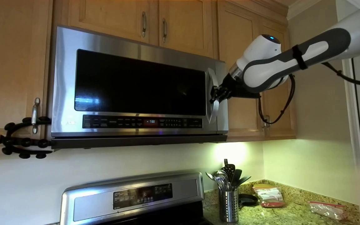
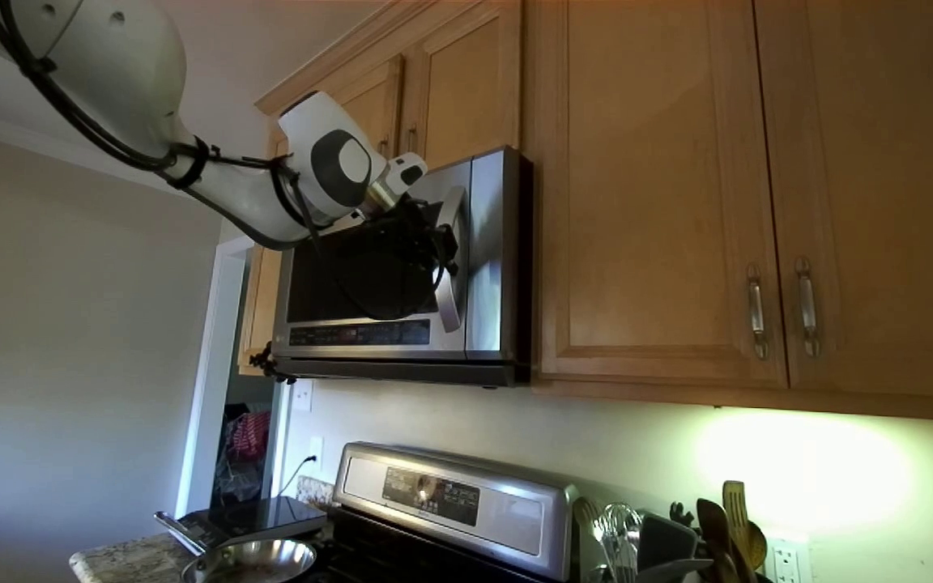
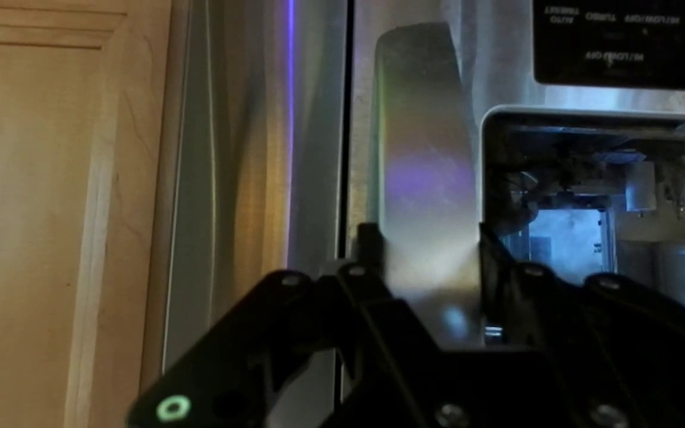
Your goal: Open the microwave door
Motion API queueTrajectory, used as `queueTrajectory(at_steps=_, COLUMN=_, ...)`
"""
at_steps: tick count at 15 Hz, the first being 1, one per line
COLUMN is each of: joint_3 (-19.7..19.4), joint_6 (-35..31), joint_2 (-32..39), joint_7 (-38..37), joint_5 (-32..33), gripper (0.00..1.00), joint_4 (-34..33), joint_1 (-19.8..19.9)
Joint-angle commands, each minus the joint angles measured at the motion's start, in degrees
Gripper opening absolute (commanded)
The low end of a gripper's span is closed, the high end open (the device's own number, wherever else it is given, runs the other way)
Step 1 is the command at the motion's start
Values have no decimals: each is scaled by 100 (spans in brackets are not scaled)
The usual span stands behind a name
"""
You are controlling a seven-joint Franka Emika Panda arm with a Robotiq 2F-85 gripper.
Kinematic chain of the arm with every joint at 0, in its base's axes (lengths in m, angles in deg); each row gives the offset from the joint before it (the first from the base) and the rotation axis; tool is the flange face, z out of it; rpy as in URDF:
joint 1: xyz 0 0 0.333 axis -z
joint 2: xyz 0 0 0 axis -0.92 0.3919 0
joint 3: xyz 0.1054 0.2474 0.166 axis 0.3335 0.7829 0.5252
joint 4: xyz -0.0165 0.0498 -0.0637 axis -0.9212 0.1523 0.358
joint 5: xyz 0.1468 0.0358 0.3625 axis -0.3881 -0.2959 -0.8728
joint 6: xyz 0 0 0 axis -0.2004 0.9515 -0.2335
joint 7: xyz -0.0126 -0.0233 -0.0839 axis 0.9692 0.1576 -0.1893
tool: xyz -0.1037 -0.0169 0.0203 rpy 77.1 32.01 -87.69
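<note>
OK so microwave door (image 1: pixel 139 84) looks closed, gripper (image 3: pixel 430 244) is pinching its handle (image 3: pixel 426 119), right edge in both exterior views.

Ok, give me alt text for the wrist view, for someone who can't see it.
A black gripper holds the broad metal handle of a closed microwave door, one finger at each edge. The picture is upside down: the control panel at upper right reads inverted. Glossy dark glass below it shows reflections; a wooden cabinet door fills the far left.
</note>
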Motion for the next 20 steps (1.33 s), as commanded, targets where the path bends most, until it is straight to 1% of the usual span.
queueTrajectory(at_steps=1, joint_3=-23, joint_6=146, joint_2=-385, joint_7=420, joint_5=-518, gripper=14, joint_4=625, joint_1=-441)
queueTrajectory(at_steps=4, joint_3=-74, joint_6=238, joint_2=-622, joint_7=748, joint_5=-715, gripper=14, joint_4=857, joint_1=-528)
queueTrajectory(at_steps=8, joint_3=94, joint_6=376, joint_2=-1090, joint_7=700, joint_5=-502, gripper=14, joint_4=1220, joint_1=-385)
queueTrajectory(at_steps=10, joint_3=207, joint_6=652, joint_2=-1499, joint_7=646, joint_5=-478, gripper=14, joint_4=1463, joint_1=-350)
queueTrajectory(at_steps=12, joint_3=308, joint_6=1110, joint_2=-1805, joint_7=606, joint_5=-517, gripper=14, joint_4=1585, joint_1=-362)
queueTrajectory(at_steps=13, joint_3=559, joint_6=1525, joint_2=-1992, joint_7=396, joint_5=-482, gripper=51, joint_4=1533, joint_1=-323)
queueTrajectory(at_steps=14, joint_3=616, joint_6=1861, joint_2=-2105, joint_7=347, joint_5=-537, gripper=64, joint_4=1505, joint_1=-372)
queueTrajectory(at_steps=16, joint_3=581, joint_6=2366, joint_2=-2283, joint_7=299, joint_5=-671, gripper=64, joint_4=1509, joint_1=-479)
queueTrajectory(at_steps=18, joint_3=568, joint_6=3024, joint_2=-2404, joint_7=335, joint_5=-826, gripper=73, joint_4=1607, joint_1=-622)
queueTrajectory(at_steps=20, joint_3=507, joint_6=3647, joint_2=-2391, joint_7=384, joint_5=-1009, gripper=86, joint_4=1673, joint_1=-793)
